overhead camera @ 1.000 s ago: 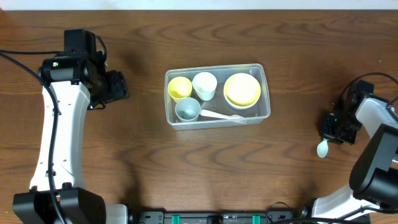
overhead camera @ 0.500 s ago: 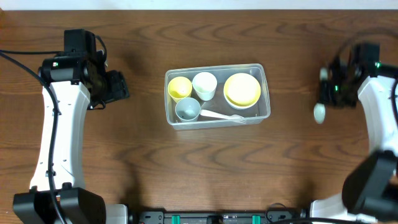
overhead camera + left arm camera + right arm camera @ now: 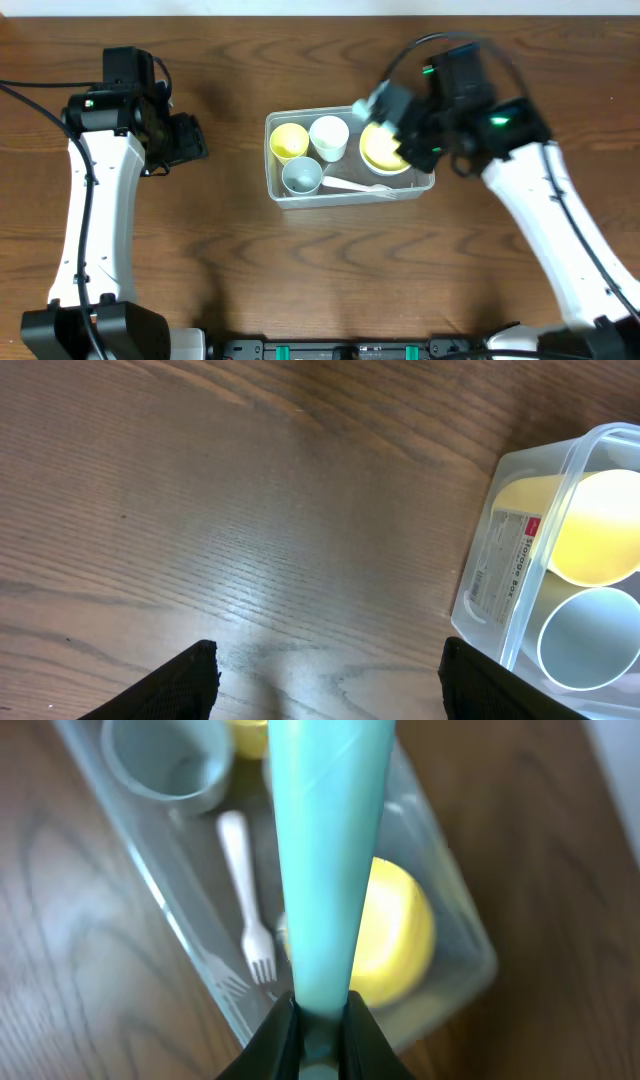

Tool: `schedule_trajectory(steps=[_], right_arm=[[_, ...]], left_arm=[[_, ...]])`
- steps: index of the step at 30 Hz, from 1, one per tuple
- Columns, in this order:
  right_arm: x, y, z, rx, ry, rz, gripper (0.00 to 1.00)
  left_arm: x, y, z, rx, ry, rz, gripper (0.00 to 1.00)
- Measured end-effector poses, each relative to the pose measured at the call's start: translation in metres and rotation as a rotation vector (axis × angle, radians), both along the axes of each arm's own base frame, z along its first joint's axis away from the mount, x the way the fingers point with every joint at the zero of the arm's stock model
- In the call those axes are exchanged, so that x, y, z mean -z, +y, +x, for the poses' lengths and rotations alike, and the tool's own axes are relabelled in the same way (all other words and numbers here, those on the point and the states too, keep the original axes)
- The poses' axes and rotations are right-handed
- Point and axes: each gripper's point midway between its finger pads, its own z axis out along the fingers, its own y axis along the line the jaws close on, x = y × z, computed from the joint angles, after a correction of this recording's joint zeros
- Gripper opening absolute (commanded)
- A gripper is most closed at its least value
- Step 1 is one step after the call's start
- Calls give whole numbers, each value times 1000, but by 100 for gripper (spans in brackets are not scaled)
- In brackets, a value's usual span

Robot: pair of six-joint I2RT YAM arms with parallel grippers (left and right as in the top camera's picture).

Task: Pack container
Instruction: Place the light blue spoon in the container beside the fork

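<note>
My right arm stretches across the bench (image 3: 300, 280), with its wrist over the right end of the container (image 3: 350, 197), which sits mid-bench. My right fingers (image 3: 270, 1045) are pinched shut on the handle of a pale teal spoon (image 3: 320, 870), and it hangs above the yellow bowl (image 3: 400, 935) inside. Half a second ago that arm was out at the far right edge with the spoon. My left fingers (image 3: 190, 680) are spread and empty over bare wood just left of the container, unmoved.

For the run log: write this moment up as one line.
right gripper: shut on teal utensil, over container | left gripper: open, over table | inside: yellow bowl, fork
</note>
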Motion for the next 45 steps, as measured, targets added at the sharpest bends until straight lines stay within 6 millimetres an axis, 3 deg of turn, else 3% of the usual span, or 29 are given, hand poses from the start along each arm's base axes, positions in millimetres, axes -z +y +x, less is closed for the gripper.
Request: schedule_trajectory(steps=[8,12,15,18,23,26,29,31,37,40,41,44,45], right_arm=[[64,12,-6,-92,162,-109,1],[86,16,-11,-114,222,-139,1],[93,17,-13,-118,244,-150,5],[97,16,-14,-118,256,-155,22],[98,16,-14,-122,259,-159,36],[98,16,-14,-128,257,-160,35],[98,16,-14,-130,255,-161,21],[98,18,-11,-118,248,-152,22],[89,30,20,24,155,-63,26],[69,32,42,129,77,22,26],[57,28,51,178,40,58,33],[1,0,78,368,-92,197,72],[-16,-14,83,428,-129,238,77]], left_arm=[[0,0,0,0,0,0,71],[0,0,0,0,0,0,71],[0,0,0,0,0,0,71],[0,0,0,0,0,0,72],[0,0,0,0,2,0,71],[0,0,-1,0,2,0,71],[0,0,-1,0,3,0,71],[0,0,-1,0,3,0,71],[0,-3,1,13,-3,2,88],[-1,-13,5,64,-19,23,96],[-1,-17,6,88,-22,35,98],[-4,-37,13,185,-53,82,98],[-5,-43,16,213,-70,95,98]])
